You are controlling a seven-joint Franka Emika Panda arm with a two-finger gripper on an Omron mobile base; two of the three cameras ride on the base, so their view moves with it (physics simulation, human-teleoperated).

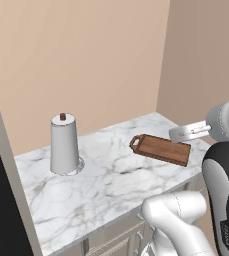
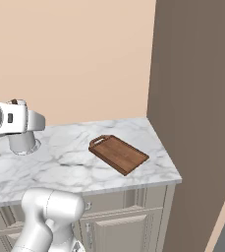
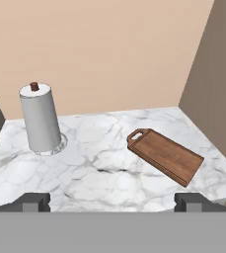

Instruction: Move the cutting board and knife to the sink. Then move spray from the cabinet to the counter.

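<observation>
Three items on the worktop, listed largest first, with notes for the first pick.

- Counter (image 3: 99, 183): white marble with grey veins, cream panelled fronts below in the base views. It ends at a tall brown panel on the right. No sink is seen here, so I judge the base will have to travel once the board is in hand.
- Paper-towel roll (image 3: 39, 118): white, upright on its stand, brown knob on top, at the left rear of the marble. Well apart from the board; no obstacle to the reach.
- Cutting board (image 3: 165, 154): reddish-brown, lying flat toward the right of the counter, set at a diagonal, its curved handle (image 3: 137, 134) pointing back toward the wall and the roll. Nothing rests on it.
- Dark thin streak on the marble, between roll and board, just in front of the board's handle end; possibly the knife, too faint to tell.
- Gripper (image 3: 112, 201): jaws wide apart, empty, tips at the bottom of the hand view, held above the front of the counter and well short of the board.

Handling notes, as judgement:
- The step in hand appears to be the approach to the board; nothing is moved yet.
- A flat board offers little to pinch from above. Better to turn the wrist square to the diagonal and take the raised rim or handle end.
- Descend slowly; fingers striking the marble could push the board toward the edge.
- A grip near one end will let the far end sag, so lift it clear before carrying.
</observation>
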